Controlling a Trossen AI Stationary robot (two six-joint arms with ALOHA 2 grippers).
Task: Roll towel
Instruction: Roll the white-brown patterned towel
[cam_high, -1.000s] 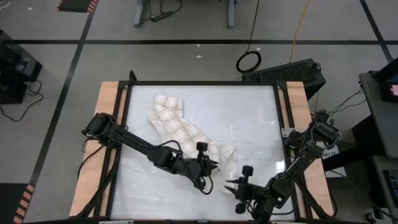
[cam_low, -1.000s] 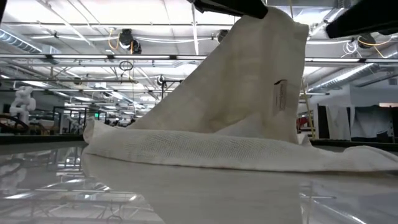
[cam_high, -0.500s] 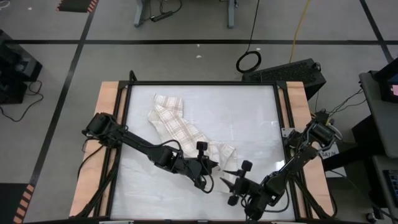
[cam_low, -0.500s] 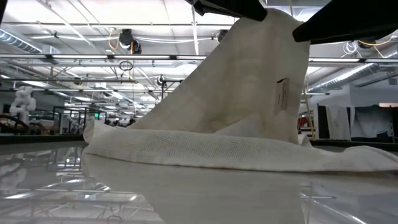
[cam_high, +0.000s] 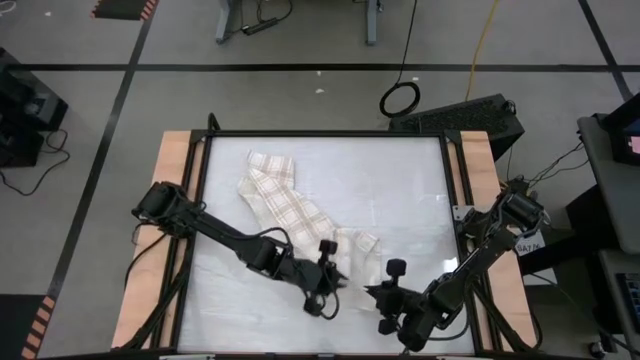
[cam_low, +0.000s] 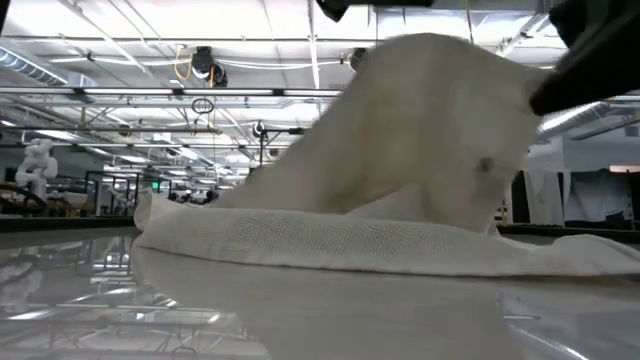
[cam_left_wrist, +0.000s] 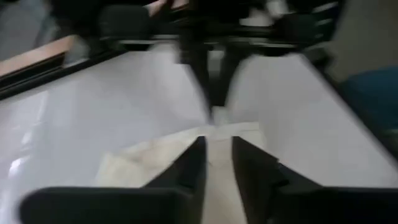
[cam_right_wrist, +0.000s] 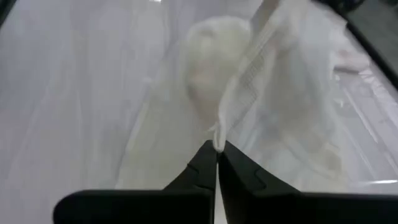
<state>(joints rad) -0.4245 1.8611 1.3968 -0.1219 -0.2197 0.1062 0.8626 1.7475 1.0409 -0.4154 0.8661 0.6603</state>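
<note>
The cream towel with tan plaid stripes (cam_high: 290, 205) lies in a crumpled diagonal band from the table's far left toward its near middle. Its near end (cam_low: 430, 130) is raised in a peak above the part that rests on the table (cam_low: 330, 245). My left gripper (cam_high: 332, 278) is at that raised end, partly open. My right gripper (cam_high: 383, 297) is just to its right, near the front edge, shut on an edge of the same raised end (cam_right_wrist: 249, 68). My left gripper has no part of the towel's near end (cam_left_wrist: 217, 155) between its two fingers (cam_left_wrist: 189, 165). That end is lifted off the table; the rest of the towel trails away on the surface. My right gripper pinches an edge of the raised cloth (cam_right_wrist: 219, 138) at the tips of its shut fingers (cam_right_wrist: 202, 165). The cloth rises slack from the fingers and hangs clear of the table there.
The white table top (cam_high: 400, 190) has bare room to the right of and behind the towel. A dark frame (cam_high: 320, 134) and wooden side rails (cam_high: 170, 200) edge the table. Both arms lie low along the near edge.
My right gripper has shut at the towel's raised end and now has its edge. My left gripper has moved a little toward the near edge. The raised peak of cloth has shifted toward the right gripper; the far part has stayed on the table.
</note>
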